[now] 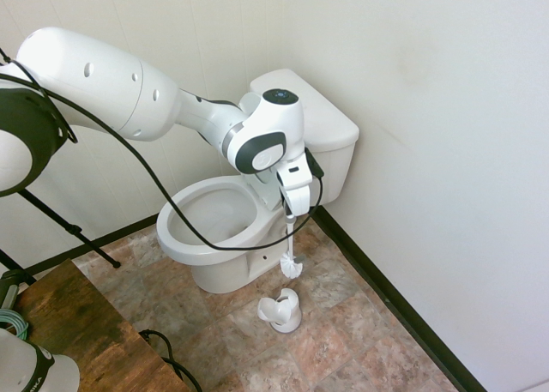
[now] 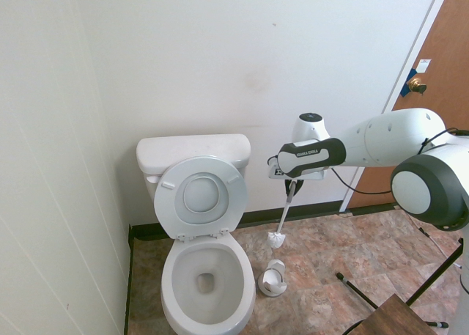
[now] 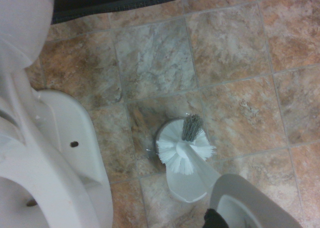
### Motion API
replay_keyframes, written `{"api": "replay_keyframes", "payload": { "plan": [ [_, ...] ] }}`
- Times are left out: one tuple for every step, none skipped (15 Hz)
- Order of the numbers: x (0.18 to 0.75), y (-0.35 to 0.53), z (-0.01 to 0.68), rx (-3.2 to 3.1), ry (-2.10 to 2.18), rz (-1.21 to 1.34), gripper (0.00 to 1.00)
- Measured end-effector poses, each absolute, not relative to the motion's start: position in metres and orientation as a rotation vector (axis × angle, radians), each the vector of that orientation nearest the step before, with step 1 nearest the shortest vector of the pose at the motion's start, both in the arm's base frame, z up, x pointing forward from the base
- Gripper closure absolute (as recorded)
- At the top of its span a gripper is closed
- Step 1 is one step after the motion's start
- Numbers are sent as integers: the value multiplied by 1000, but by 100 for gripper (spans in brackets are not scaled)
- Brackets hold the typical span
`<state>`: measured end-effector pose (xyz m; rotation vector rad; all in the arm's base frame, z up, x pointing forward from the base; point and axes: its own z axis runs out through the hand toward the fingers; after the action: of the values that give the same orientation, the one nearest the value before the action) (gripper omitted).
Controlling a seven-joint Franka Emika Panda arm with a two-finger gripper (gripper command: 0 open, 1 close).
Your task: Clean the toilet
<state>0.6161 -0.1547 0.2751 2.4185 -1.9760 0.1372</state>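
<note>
The white toilet stands against the corner wall with its seat and cover raised against the tank. Its bowl is open. My gripper hangs beside the toilet, off the bowl's side near the tank, and is shut on the thin handle of a white toilet brush. The brush hangs head down, a little above the floor and outside the bowl. In the wrist view the bristle head shows over the tiles, with the toilet's base beside it.
A small white brush holder stands on the tiled floor right by the hanging brush, also seen as the holder next to the bowl. A black baseboard runs along the wall. A wooden surface and a brown door lie further off.
</note>
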Motion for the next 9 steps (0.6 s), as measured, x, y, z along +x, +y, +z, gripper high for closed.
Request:
{"api": "replay_keyframes", "payload": {
  "plan": [
    [610,-157,267,2414,-1977,132,100],
    [605,-159,259,2409,-1979,132,100],
    [599,-160,251,2404,-1982,131,100],
    [595,-161,243,2400,-1983,126,100],
    [590,-161,236,2395,-1983,117,100],
    [586,-161,228,2390,-1982,110,100],
    [582,-161,218,2387,-1979,101,100],
    [579,-160,209,2383,-1976,88,100],
    [575,-159,200,2380,-1976,80,100]
  ]
}}
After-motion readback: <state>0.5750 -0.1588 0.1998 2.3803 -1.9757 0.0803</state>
